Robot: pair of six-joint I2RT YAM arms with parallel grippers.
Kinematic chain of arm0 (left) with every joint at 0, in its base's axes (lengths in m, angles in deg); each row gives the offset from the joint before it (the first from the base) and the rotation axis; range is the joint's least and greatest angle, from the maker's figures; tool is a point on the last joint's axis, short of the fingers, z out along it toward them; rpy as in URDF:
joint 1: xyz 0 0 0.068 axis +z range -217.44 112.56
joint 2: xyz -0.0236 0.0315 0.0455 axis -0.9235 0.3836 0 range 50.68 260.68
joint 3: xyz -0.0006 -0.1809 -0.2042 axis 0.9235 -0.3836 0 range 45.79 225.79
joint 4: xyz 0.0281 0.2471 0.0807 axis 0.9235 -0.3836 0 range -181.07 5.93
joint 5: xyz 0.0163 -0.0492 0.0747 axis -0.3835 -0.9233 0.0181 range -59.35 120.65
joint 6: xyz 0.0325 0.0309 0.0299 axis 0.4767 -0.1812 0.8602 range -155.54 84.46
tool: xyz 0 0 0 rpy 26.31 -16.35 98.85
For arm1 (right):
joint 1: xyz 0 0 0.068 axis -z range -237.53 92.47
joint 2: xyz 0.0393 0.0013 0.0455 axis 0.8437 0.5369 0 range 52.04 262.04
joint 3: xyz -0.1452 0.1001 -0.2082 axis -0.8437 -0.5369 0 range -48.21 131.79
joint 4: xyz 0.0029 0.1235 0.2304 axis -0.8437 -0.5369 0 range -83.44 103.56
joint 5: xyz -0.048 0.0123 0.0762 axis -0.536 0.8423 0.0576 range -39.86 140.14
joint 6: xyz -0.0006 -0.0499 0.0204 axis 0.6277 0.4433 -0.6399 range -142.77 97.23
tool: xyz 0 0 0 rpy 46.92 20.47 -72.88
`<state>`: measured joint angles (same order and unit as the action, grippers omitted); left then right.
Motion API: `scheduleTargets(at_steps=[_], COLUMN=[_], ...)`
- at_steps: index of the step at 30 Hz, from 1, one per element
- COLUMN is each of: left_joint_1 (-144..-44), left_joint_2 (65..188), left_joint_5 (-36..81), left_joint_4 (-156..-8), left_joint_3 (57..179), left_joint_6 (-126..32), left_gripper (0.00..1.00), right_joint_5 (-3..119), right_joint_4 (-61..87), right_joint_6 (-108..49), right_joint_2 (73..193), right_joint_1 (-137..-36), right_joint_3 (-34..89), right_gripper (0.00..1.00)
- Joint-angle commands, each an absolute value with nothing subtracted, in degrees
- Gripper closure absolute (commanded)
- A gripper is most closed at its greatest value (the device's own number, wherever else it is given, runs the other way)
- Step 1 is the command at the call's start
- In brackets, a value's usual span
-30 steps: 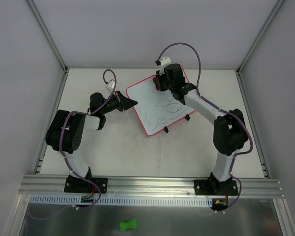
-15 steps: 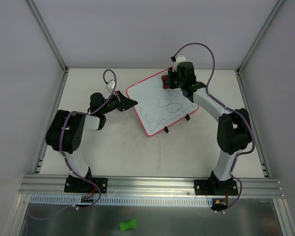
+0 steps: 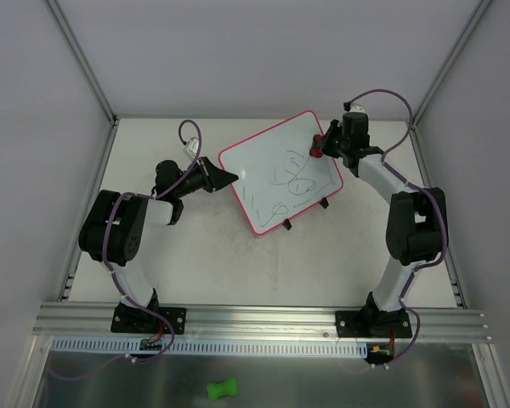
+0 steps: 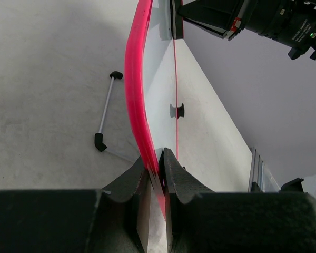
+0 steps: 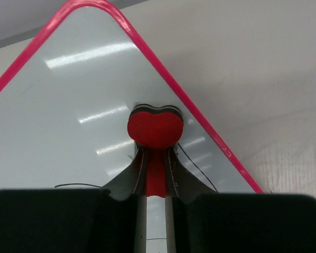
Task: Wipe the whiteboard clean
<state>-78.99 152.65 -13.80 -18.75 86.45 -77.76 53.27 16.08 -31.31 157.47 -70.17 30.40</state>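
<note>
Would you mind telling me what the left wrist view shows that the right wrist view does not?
Only the left wrist view: the left pincer shut on the pink edge of the whiteboard, and a metal rod with black ends. Only the right wrist view: the right pincer holding a red eraser over the board, near dark scribbles. Both show the white board face and pink frame.

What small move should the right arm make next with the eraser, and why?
Probably drag the red eraser a little further to the front right, along the right edge of the whiteboard. The right fingers hold it near the board's right edge, beyond most marks, while the left fingers clamp the opposite corner.
</note>
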Motion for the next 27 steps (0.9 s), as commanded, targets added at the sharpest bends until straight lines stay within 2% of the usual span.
scheduleTargets(at_steps=[1, 14, 27], left_joint_1=[-78.9, -78.9, -78.9], left_joint_2=[150.7, 150.1, 150.2], left_joint_5=[-15.4, -15.4, -15.5], left_joint_4=[-16.6, -16.7, -16.7], left_joint_3=[86.1, 85.9, 85.9], left_joint_6=[-71.8, -72.0, -71.9], left_gripper=[1.00, 1.00, 1.00], right_joint_5=[53.5, 47.9, 46.1], right_joint_4=[11.3, 11.1, 9.8], right_joint_6=[-36.6, -43.1, -43.1], right_joint_2=[157.9, 148.9, 148.7], right_joint_1=[-68.0, -66.5, -65.8], right_joint_3=[25.8, 10.7, 10.8], right_gripper=[1.00, 1.00, 1.00])
